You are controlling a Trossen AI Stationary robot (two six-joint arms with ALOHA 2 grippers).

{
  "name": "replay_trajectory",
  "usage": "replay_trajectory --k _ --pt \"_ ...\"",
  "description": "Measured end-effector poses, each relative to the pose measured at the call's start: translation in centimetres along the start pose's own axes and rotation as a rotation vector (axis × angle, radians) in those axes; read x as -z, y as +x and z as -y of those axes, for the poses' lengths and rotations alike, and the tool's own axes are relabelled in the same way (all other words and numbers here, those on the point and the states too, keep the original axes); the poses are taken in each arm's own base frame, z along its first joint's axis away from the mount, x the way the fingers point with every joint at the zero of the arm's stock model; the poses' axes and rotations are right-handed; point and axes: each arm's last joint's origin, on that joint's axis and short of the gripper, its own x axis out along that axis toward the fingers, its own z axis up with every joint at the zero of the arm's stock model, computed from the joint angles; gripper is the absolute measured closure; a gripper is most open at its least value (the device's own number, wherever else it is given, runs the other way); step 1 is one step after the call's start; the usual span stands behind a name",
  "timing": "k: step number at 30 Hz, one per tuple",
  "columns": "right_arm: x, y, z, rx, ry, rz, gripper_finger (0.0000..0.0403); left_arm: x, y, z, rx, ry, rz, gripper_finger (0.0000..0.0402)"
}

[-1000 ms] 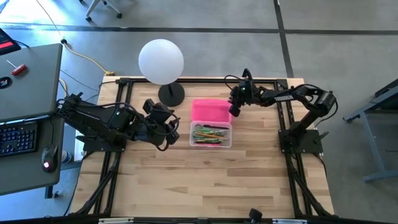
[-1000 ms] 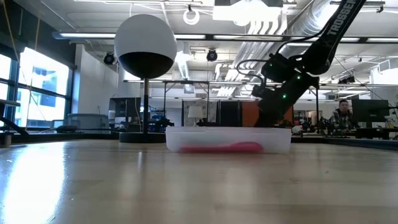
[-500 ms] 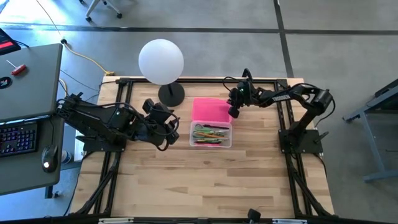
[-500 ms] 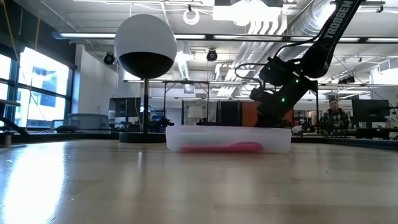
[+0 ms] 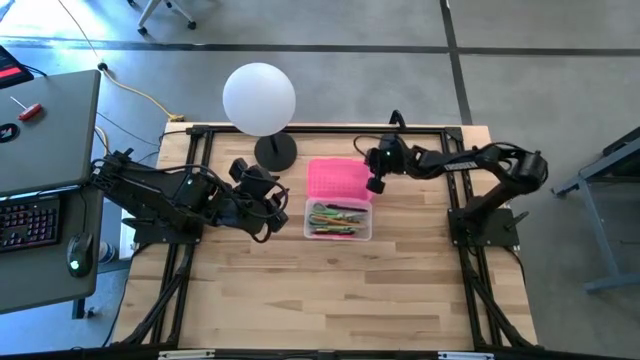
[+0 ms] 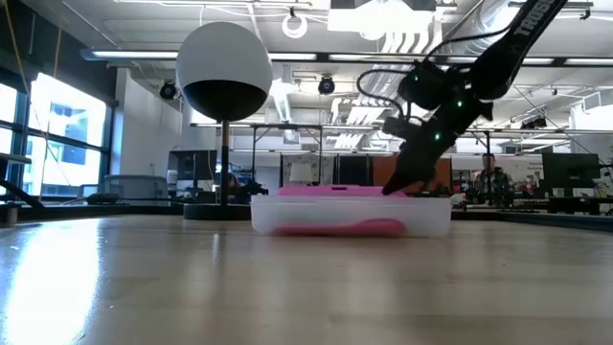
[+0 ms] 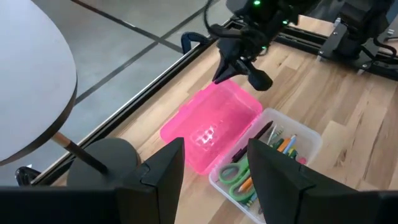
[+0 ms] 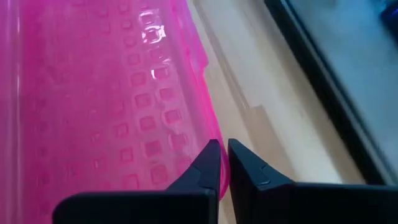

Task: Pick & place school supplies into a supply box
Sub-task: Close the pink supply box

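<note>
Supplies: pens, pencils and green scissors (image 7: 231,172) inside clear plastic box (image 5: 339,217).
Lid: pink textured lid (image 5: 337,178) still open.
Right gripper (image 5: 373,183): fingers clenched on lid's edge.
Left gripper (image 5: 281,207): fingers spread, empty, beside box.

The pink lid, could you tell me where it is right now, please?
In the high view the pink lid lies open on the table's far side, directly behind the clear supply box, with the right gripper shut on its right edge.

1. Grey concrete floor (image 5: 400,40) around the wooden bench (image 5: 330,290).
2. Grey desk (image 5: 45,130) with keyboard (image 5: 28,222) at nine o'clock.
3. Bright windows (image 6: 67,134), ceiling ducts (image 6: 450,24) beyond.
</note>
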Motion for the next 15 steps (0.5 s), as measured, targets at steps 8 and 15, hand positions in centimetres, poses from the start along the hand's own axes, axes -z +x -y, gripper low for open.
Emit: replay_trajectory --k 8,15 --pt "-2.2 -3.7 -3.9 0.188 -0.202 -0.003 0.0402 0.1 0.1 0.2 -0.002 0.008 -0.003 0.0195" --pt "-3.4 -6.2 -8.6 0.193 -0.269 0.094 0.0402 0.2 0.6 0.6 -0.02 -0.006 -0.002 0.0195"
